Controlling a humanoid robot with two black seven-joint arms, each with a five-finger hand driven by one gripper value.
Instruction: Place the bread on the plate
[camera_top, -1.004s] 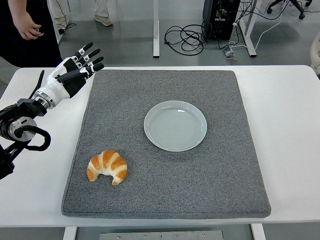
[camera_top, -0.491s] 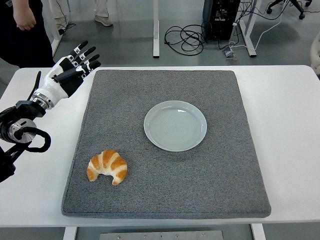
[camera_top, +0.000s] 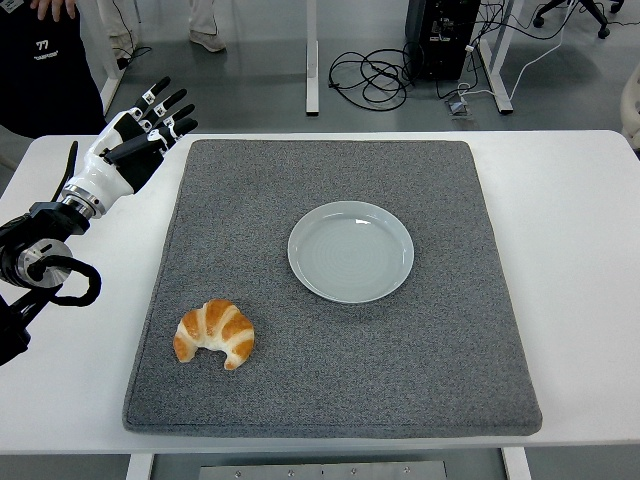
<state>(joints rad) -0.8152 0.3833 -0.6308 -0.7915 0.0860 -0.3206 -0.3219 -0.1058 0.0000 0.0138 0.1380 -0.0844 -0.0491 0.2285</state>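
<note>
Our left hand (camera_top: 128, 145) has drifted a little further back and out toward the bench's (camera_top: 570, 250) far left corner since a second ago, and it now sits off the mat (camera_top: 330, 390), above bare white top. We see the fingers (camera_top: 160, 100) spread wide and straight, pointing away from us, and they hold nothing. The black forearm comes in along the left edge, with a loop of cable (camera_top: 60, 285) low beside it.

Nothing else on the bench has budged. The bread (camera_top: 215, 334), a golden croissant, lies on the mat near its front left corner, its two tips turned toward the near edge. It is well apart from our hand. The plate (camera_top: 351, 251), pale and round, sits close to the middle of the mat, with nothing on it, and the bread lies clear of it, toward the near left.

The grey mat covers most of the bench, leaving white margins on both sides.

Beyond the far left corner we catch a person (camera_top: 45, 60) in dark clothing. Further back on the floor there are coiled cables (camera_top: 375, 75) and a black computer case (camera_top: 440, 35).
</note>
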